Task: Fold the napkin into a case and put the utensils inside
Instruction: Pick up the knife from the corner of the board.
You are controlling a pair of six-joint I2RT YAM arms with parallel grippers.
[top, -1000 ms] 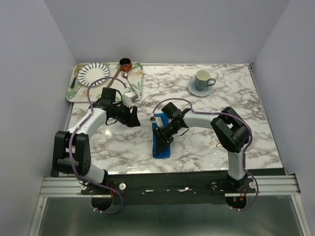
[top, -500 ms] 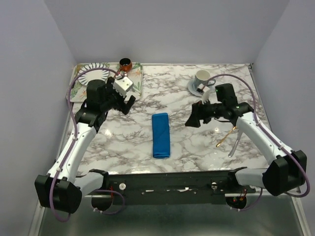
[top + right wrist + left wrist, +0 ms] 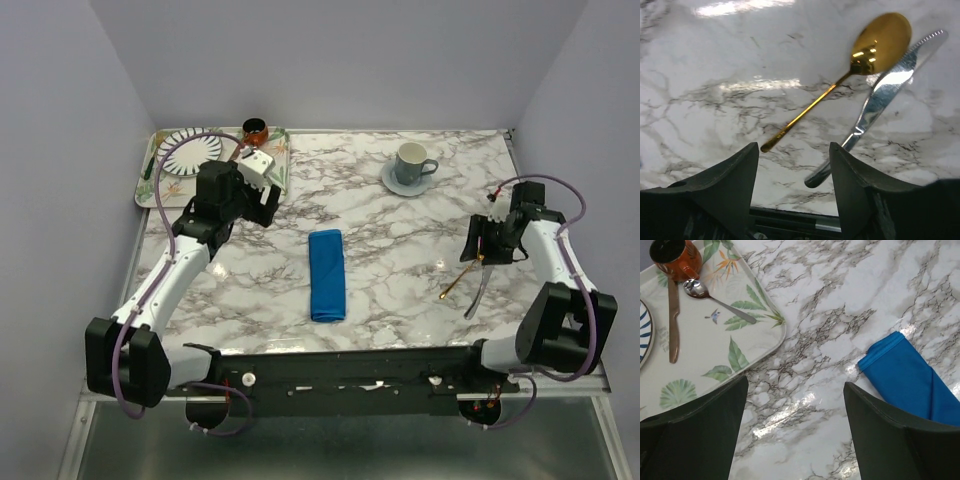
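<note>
The napkin lies folded as a narrow blue case at the table's middle, lengthwise toward me; one end of it shows in the left wrist view. The gold spoon and a silver knife lie side by side at the right front. My right gripper is open and empty just above their far ends. In the right wrist view the gold spoon and the knife lie ahead of the open gripper. My left gripper is open and empty, left of the case and near the tray.
A leaf-print tray at the back left holds a striped plate, an orange cup, a silver-bowled spoon and a brown-handled piece. A grey cup on a saucer stands at the back right.
Both grippers have left the folded case. The right arm swung out to the right, over the spoon and knife. The left arm drew back toward the tray.
</note>
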